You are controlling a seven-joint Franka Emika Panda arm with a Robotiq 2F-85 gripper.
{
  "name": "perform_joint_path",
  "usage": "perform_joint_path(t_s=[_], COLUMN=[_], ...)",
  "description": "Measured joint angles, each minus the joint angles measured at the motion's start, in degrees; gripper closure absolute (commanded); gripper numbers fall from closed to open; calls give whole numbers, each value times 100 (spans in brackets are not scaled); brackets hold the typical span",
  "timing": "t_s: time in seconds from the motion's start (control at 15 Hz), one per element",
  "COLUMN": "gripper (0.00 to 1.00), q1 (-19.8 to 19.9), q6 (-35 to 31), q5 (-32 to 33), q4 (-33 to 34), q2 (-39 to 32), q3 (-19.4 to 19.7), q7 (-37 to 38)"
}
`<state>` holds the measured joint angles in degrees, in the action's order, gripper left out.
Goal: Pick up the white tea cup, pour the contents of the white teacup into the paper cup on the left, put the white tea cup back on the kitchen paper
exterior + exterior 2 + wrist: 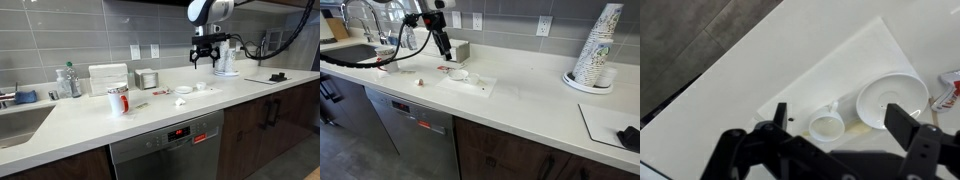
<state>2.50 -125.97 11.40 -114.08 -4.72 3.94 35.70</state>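
**Step in hand:** approach for pick-up; no grasp made yet.

**Gripper state:** the gripper (840,125) is empty, with jaws spread wide. In the wrist view both fingers (780,116) frame the target. In an exterior view the gripper (205,63) hangs well above the countertop (90,125), clear of all items.

**Target pos.:** the white tea cup (825,126) stands upright on the kitchen paper (840,70), near one edge of the sheet. It is just beside a white saucer (890,98), and the two look close to touching. Cup contents can't be told at this res.

**Destination:** the paper cup (118,99) with red print stands upright on the countertop, well apart from the kitchen paper, toward the sink side.

**Next move (judgement):**
- Descend straight down w/ jaws kept apart until the fingers straddle the cup.
- Centre over the cup before closing. The saucer sits on one side, so that finger needs clearance from its rim.
- Close on the cup wall and lift level to avoid spilling.

**Risk:** the cup is small and light, so an off-centre close may tip it or push it into the saucer.
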Motion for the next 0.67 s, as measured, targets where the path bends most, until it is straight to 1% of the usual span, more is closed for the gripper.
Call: perform_joint_path(t_s=[0.27,0.67], gripper=[0,0], q1=[-48,-159], q6=[175,117], q5=[-21,-107], q4=[173,651], q2=[-204,-1050], q3=[-26,-30], q7=[152,952])
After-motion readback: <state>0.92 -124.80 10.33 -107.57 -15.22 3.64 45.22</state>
